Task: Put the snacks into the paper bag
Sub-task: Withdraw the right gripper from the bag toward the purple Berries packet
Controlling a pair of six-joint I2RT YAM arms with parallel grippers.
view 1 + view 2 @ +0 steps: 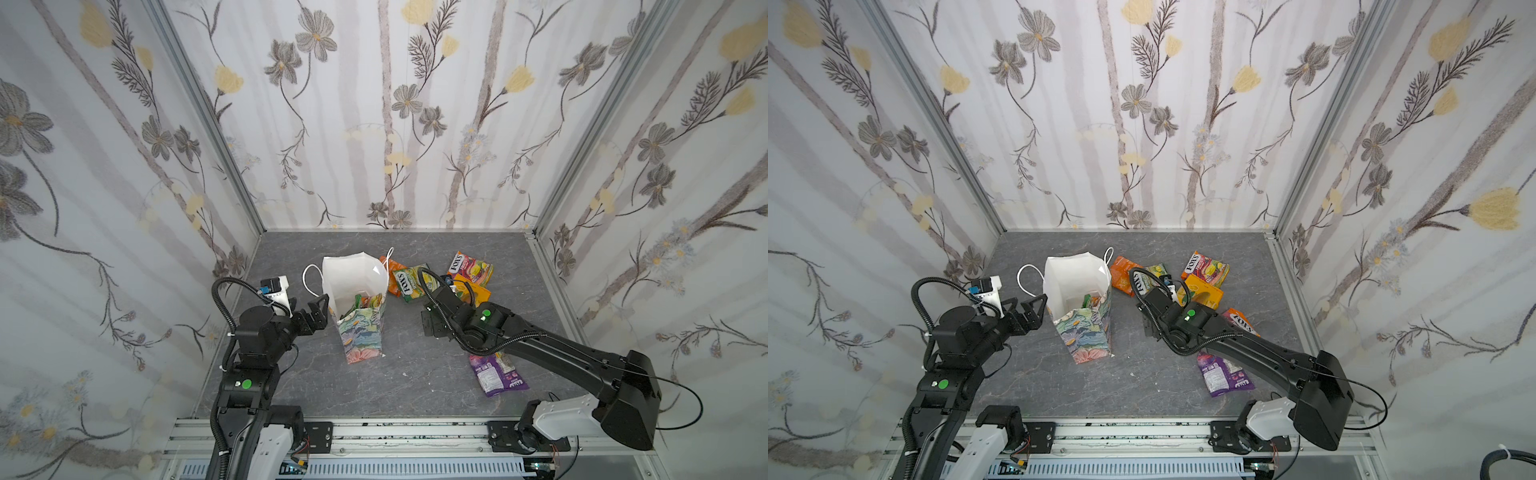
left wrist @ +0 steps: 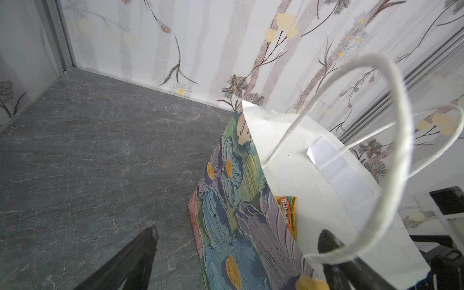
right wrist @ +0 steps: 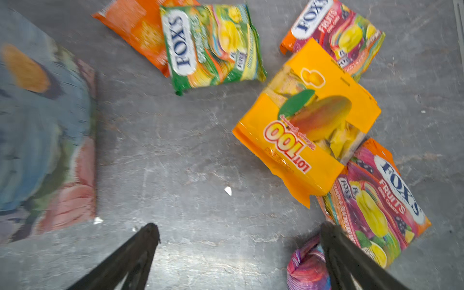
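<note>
The paper bag (image 1: 360, 332) stood upright and open on the grey counter (image 1: 415, 374), left of the middle in both top views. At least two snacks lay inside it, among them a green one and an orange one (image 2: 287, 213) leaning against the printed wall.

The left end effector (image 1: 311, 302) was spread wide at the bag's left rim and held nothing. In the left wrist view one finger (image 2: 329, 241) showed against the white lining, with a white cord handle (image 2: 364, 61) looped in front of it. The other finger (image 2: 148, 238) hung over bare counter, so the printed wall stood between the two.

The right end effector (image 3: 239, 227) was also spread wide and empty, hanging over bare counter between the bag and the loose snacks. Those lay to the right of the bag:
- An orange packet (image 3: 135, 27) lay nearest the bag.
- A green-yellow packet (image 3: 213, 45) lay partly over it.
- Farther right was a pink packet (image 3: 339, 37).
- An orange-yellow pack (image 3: 308, 118) overlapped its near edge.
- That pack also rested on a second pink packet (image 3: 376, 206).
- A purple packet (image 1: 496, 376) lay nearest the front edge, partly under the right arm.

One right finger (image 3: 336, 248) appeared just beside the purple and second pink packets; I could not tell whether it touched them.
</note>
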